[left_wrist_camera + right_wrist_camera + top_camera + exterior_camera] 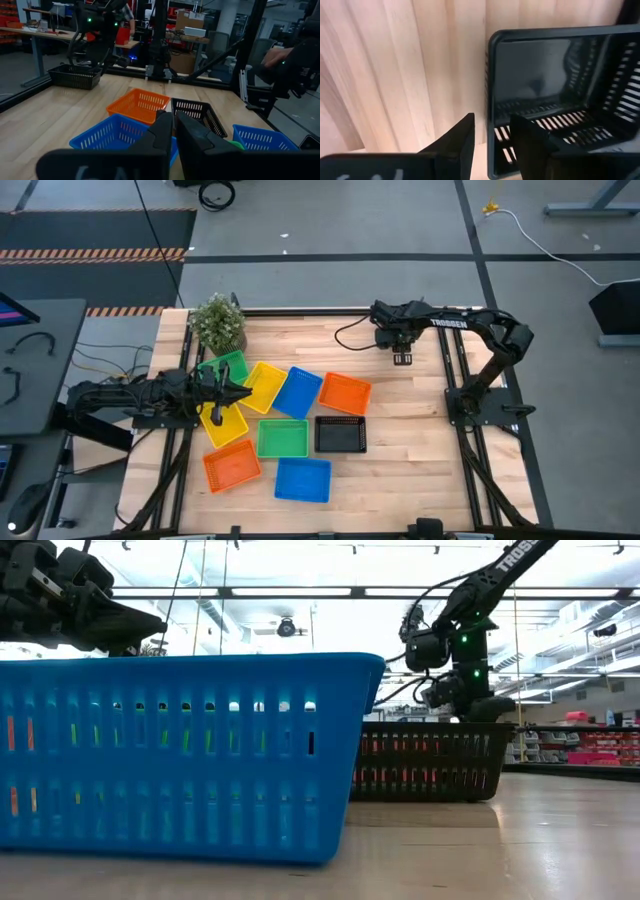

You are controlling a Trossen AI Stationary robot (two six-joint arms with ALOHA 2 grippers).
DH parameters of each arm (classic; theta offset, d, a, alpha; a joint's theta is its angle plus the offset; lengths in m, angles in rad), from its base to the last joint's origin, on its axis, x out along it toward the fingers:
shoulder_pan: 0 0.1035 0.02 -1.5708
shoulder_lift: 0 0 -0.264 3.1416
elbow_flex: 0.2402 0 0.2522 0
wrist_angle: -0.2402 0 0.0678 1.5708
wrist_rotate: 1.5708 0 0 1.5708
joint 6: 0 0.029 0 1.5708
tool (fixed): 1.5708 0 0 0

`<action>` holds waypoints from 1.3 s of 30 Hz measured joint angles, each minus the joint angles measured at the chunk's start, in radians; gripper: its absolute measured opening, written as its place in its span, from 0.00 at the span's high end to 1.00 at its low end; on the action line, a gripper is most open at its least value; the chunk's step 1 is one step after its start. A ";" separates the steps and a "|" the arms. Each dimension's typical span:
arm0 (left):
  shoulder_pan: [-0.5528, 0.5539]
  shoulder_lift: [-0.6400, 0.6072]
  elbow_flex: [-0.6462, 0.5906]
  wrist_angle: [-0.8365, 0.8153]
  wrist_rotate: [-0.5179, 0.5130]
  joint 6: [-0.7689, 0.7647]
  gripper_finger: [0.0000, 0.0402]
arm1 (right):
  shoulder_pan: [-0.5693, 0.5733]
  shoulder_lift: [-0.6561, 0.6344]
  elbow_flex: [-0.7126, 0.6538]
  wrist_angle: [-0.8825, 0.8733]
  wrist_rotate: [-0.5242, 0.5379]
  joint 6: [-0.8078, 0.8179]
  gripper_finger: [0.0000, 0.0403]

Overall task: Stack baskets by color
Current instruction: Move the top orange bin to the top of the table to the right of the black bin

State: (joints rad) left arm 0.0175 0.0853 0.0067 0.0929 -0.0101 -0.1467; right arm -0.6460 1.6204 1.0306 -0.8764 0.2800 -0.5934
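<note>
Blue basket (180, 755) nearest, unstacked. Right claw (491, 121) spread, astride wall of black basket (555, 85). Left claw (173, 117) pressed together, seemingly empty. No colour pair stacked yet.

You see nine baskets clustered mid-table: blue (302, 479) nearest, black (341, 434) beside green (283, 438), all upright.

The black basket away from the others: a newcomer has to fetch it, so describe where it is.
On the wooden table, go to the far edge, right of the potted plant. The black basket sits alone under the right gripper; the other black basket lies among the coloured ones.
</note>
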 joint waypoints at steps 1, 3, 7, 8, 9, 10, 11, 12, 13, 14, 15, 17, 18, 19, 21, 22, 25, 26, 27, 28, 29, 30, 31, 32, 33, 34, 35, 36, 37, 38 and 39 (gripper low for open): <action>0.000 0.000 0.000 0.000 0.000 0.000 0.93 | 0.004 -0.010 0.000 0.000 0.004 0.000 0.68; 0.000 0.000 0.000 0.000 0.000 0.000 0.93 | 0.013 -0.035 0.000 0.000 0.007 0.000 0.68; 0.000 0.000 0.000 0.000 0.000 0.000 0.91 | 0.032 -0.107 0.000 0.000 0.007 0.006 0.68; 0.000 0.000 0.000 0.000 0.000 0.000 0.91 | 0.037 -0.127 0.000 0.000 0.007 0.018 0.68; 0.000 0.000 0.000 0.000 0.000 0.000 0.91 | 0.044 -0.149 0.000 0.001 0.007 0.033 0.68; 0.000 0.000 0.000 0.000 0.000 0.000 0.90 | 0.050 -0.171 0.000 0.000 0.007 0.054 0.68; 0.000 0.000 0.000 0.000 0.000 0.000 0.90 | 0.056 -0.193 0.000 0.000 0.007 0.077 0.68; 0.000 0.000 0.000 0.000 0.000 0.000 0.90 | 0.064 -0.216 0.000 0.000 0.007 0.106 0.68; 0.000 0.000 0.000 0.000 0.000 0.000 0.91 | 0.071 -0.239 0.000 0.000 0.006 0.135 0.68; 0.000 0.000 0.000 0.000 0.000 0.000 0.91 | 0.079 -0.260 0.000 0.000 0.001 0.170 0.68; 0.000 0.000 0.000 0.000 0.000 0.000 0.91 | 0.087 -0.281 0.000 0.001 -0.011 0.203 0.68; 0.000 0.000 0.000 0.000 0.000 0.000 0.92 | 0.106 -0.318 0.000 0.003 -0.059 0.271 0.68; 0.000 0.000 0.000 0.000 0.000 0.000 0.92 | 0.116 -0.335 0.000 0.007 -0.099 0.299 0.68; 0.000 0.000 0.000 0.000 0.000 0.000 0.92 | 0.128 -0.351 0.000 0.012 -0.144 0.319 0.68; 0.000 0.000 0.000 0.000 0.000 0.000 0.93 | 0.157 -0.372 0.000 0.025 -0.259 0.357 0.68; 0.000 0.000 0.000 0.000 0.000 0.000 0.92 | 0.174 -0.376 0.000 0.032 -0.318 0.361 0.68; 0.000 0.000 0.000 0.000 0.000 0.000 0.92 | 0.251 -0.368 0.000 0.035 -0.502 0.314 0.68; 0.000 0.000 0.000 0.000 0.000 0.000 0.91 | 0.282 -0.359 0.000 0.035 -0.541 0.279 0.68; 0.000 0.000 0.000 0.000 0.000 0.000 0.91 | 0.316 -0.347 0.000 0.034 -0.562 0.250 0.68; 0.000 0.000 0.000 0.000 0.000 0.000 0.91 | 0.349 -0.332 0.000 0.037 -0.571 0.238 0.68; 0.000 0.000 0.000 0.000 0.000 0.000 0.91 | 0.380 -0.314 0.000 0.044 -0.574 0.243 0.68; 0.000 0.000 0.000 0.000 0.000 0.000 0.90 | 0.409 -0.292 0.000 0.055 -0.575 0.251 0.68; 0.000 0.000 0.000 0.000 0.000 0.000 0.91 | 0.435 -0.268 0.000 0.072 -0.574 0.250 0.68; 0.000 0.000 0.000 0.000 0.000 0.000 0.91 | 0.458 -0.242 0.000 0.093 -0.574 0.238 0.68; 0.000 0.000 0.000 0.000 0.000 0.000 0.91 | 0.480 -0.215 0.000 0.114 -0.573 0.218 0.68; 0.000 0.000 0.000 0.000 0.000 0.000 0.91 | 0.501 -0.189 0.000 0.133 -0.566 0.190 0.68; 0.000 0.000 0.000 0.000 0.000 0.000 0.92 | 0.522 -0.164 0.000 0.151 -0.552 0.157 0.68; 0.000 0.000 0.000 0.000 0.000 0.000 0.92 | 0.542 -0.140 0.000 0.167 -0.529 0.120 0.68; 0.000 0.000 0.000 0.000 0.000 0.000 0.92 | 0.560 -0.117 0.000 0.175 -0.495 0.087 0.68; 0.000 0.000 0.000 0.000 0.000 0.000 0.92 | 0.578 -0.096 0.000 0.182 -0.451 0.058 0.68; 0.000 0.000 0.000 0.000 0.000 0.000 0.93 | 0.593 -0.078 0.000 0.187 -0.405 0.032 0.68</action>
State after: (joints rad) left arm 0.0177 0.0851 0.0067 0.0929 -0.0101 -0.1467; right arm -0.0534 1.5426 1.0306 -0.6893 -0.1249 -0.5613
